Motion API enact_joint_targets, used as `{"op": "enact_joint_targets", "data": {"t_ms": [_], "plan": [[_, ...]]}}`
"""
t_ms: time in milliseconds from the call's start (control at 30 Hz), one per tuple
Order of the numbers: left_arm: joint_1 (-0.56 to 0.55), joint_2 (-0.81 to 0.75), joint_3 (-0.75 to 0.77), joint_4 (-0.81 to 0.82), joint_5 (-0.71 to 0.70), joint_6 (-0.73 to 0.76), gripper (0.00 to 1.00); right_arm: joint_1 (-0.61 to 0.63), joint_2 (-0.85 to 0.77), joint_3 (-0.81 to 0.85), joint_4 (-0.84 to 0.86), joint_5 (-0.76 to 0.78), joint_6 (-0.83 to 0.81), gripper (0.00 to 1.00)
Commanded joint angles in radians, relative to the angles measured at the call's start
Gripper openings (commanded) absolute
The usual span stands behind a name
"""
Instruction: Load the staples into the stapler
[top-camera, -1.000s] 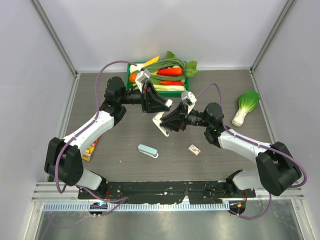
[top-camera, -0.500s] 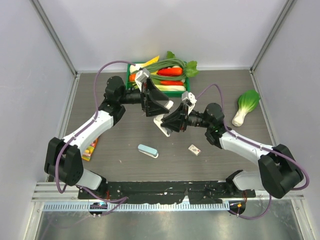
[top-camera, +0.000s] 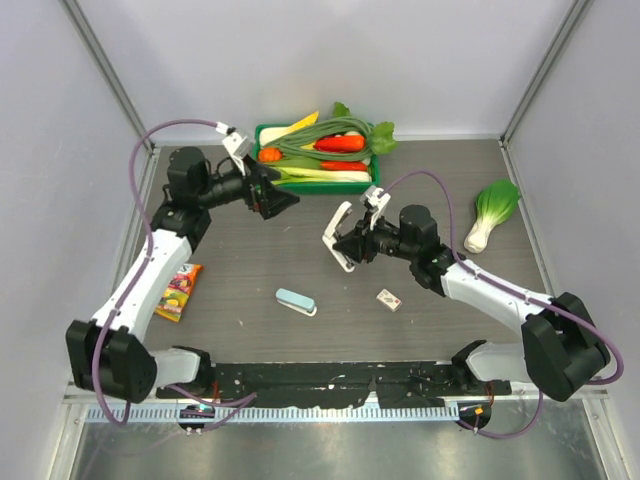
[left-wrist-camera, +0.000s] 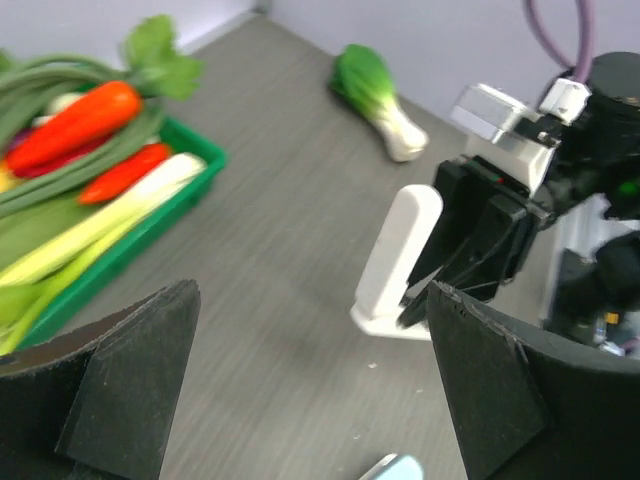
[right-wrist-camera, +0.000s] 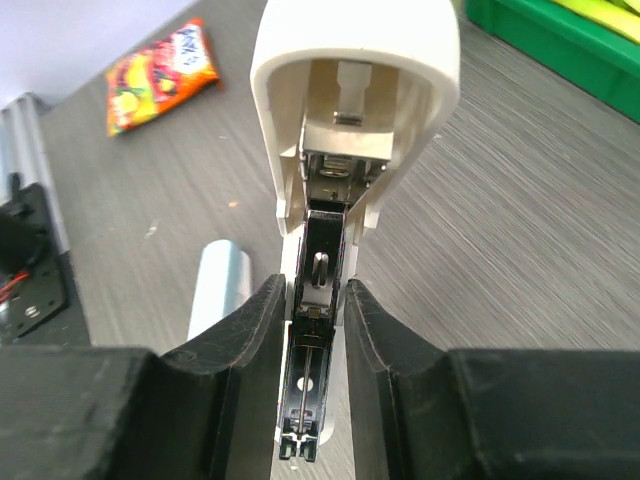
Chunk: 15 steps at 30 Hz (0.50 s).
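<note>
The staples (top-camera: 389, 299) lie flat on the tabletop (top-camera: 240, 255) as a small whitish box with a red-and-dark print, just in front of the right forearm and touching nothing. Up and to the left of the box is the white stapler (top-camera: 333, 245). The right gripper (top-camera: 352, 243) has its jaws pinched narrowly on both sides of the stapler's base. In the right wrist view the cover (right-wrist-camera: 355, 90) is swung up and the dark magazine channel (right-wrist-camera: 316, 290) lies bare. The base hangs well over the tabletop.

The right arm reaches diagonally from its base toward the middle, wrist pointing left. The left arm runs up the left side, then bends right. The left gripper (top-camera: 280, 198) is spread wide and holds nothing; it hangs near the front of the green tray (top-camera: 262, 160) of vegetables, well apart from the stapler.

A light-blue oblong (top-camera: 296, 301) lies left of the box. A candy bag (top-camera: 178, 292) lies by the left arm, and a bok choy (top-camera: 492, 213) lies at the far right.
</note>
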Motion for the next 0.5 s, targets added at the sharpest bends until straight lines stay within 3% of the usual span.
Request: {"op": "enact_joint_targets", "data": {"t_ms": [0, 233, 467], "plan": [[0.043, -0.108, 0.070, -0.368, -0.277, 0.281, 1.00, 0.026, 0.015, 0.045, -0.092, 0.243, -0.007, 0.01], [0.056, -0.273, 0.036, -0.701, -0.646, 0.459, 1.00, 0.061, 0.127, 0.060, -0.138, 0.465, 0.091, 0.01], [0.059, -0.450, -0.064, -0.772, -0.741, 0.498, 1.00, 0.109, 0.217, 0.100, -0.192, 0.655, 0.165, 0.01]]}}
